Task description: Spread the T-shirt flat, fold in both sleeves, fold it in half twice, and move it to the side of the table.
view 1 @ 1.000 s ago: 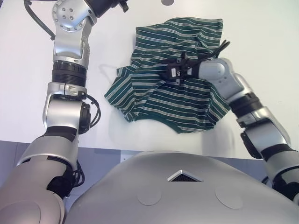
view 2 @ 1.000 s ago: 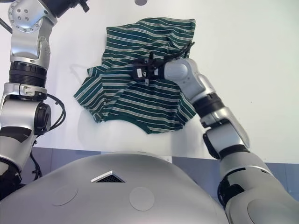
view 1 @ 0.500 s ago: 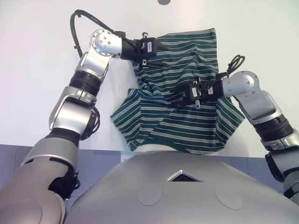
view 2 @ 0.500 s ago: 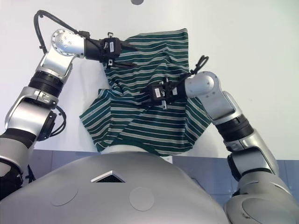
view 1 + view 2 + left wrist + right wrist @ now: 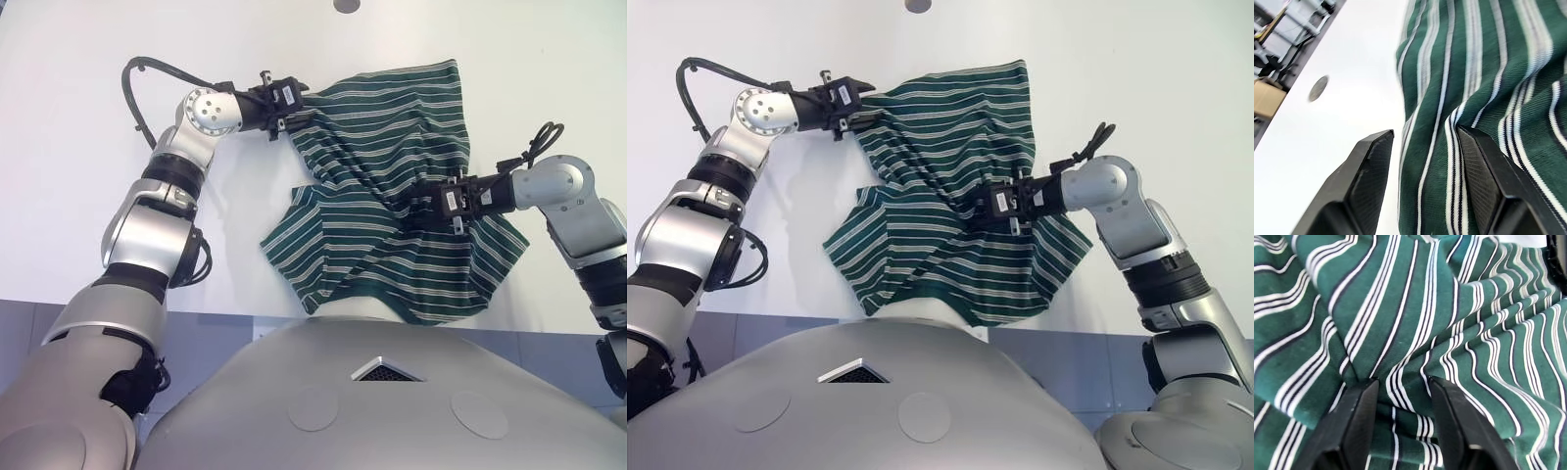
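The left gripper's (image 5: 1426, 131) two black ribbed fingers (image 5: 1371, 181) pinch a bunched edge of the dark green knit T-shirt with thin white and navy stripes (image 5: 392, 127). The cloth fills almost all the gap between their tips. This grip sits at the T-shirt's far left corner, which is drawn out to a point towards the left side of the white worktop (image 5: 78, 147).

The right gripper's (image 5: 1401, 380) black fingers (image 5: 1354, 426) close on a raised gather of cloth that packs the space between them. Creases run out from that pinch in every direction. This grip is at about the middle of the T-shirt, closer to the worktop's near edge than the left grip is.

Between the two grips the cloth is pulled into tight diagonal ridges. Beyond them, towards the worktop's far edge, a broad panel lies fairly smooth and ends in a straight edge. On the near side the fabric fans out in loose, rumpled folds, and one corner sticks out to the left.

The T-shirt is crumpled, not spread flat. It sits around the middle of the worktop's width, and its nearest folds reach the near edge.
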Robot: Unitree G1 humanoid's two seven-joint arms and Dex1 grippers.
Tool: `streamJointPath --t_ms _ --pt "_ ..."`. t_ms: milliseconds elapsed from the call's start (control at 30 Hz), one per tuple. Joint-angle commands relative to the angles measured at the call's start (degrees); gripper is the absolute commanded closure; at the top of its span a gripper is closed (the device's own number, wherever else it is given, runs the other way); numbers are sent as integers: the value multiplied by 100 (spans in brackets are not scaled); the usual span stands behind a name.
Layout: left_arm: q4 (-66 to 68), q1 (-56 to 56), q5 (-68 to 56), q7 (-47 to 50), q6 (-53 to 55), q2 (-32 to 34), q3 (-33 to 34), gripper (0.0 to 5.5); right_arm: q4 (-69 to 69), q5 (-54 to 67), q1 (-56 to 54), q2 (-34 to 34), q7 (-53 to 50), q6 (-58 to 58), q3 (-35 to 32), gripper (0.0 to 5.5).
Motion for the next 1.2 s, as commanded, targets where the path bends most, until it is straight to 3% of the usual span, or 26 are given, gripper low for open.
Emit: streamJointPath --t_ms 33,167,300,433,500,567,667,800,900,1033,1200 --pt "611 -69 173 24 609 268 111 317 354 -347 191 -281 162 68 105 359" --pt "913 -88 34 -130 852 887 445 317 377 -354 272 -309 147 62 115 359" --pt "1285 -568 -316 1343 1774 1364 1220 317 346 -358 345 -270 98 85 107 359" --pt "1362 -605 -304 2490 2381 1239 1536 317 324 -399 309 -203 60 121 116 359" --pt "1273 -678 -582 3015 2147 1112 1940 317 273 -387 297 -187 54 162 121 359" --pt "1017 -792 -1284 2648 1615 845 2603 317 212 -294 288 -180 64 187 87 359" --pt "-9 -604 -2245 1174 1103 335 3052 317 158 256 -114 272 -251 457 -312 359" --pt "-3312 843 -3222 -539 1590 -269 2354 317 -513 1494 -694 1264 -933 1489 -980 359" --pt "-4236 1576 -2901 -1356 1848 -13 1548 317 -985 2116 -724 1626 -1250 2054 -1219 359" --pt "-3652 1784 -2031 -2144 1615 703 888 317 -1159 2339 -535 1619 -1289 2354 -1362 359" --pt "-1982 1345 -837 -1550 1030 1086 550 317 -1436 2510 -195 1516 -1143 2468 -1417 359"
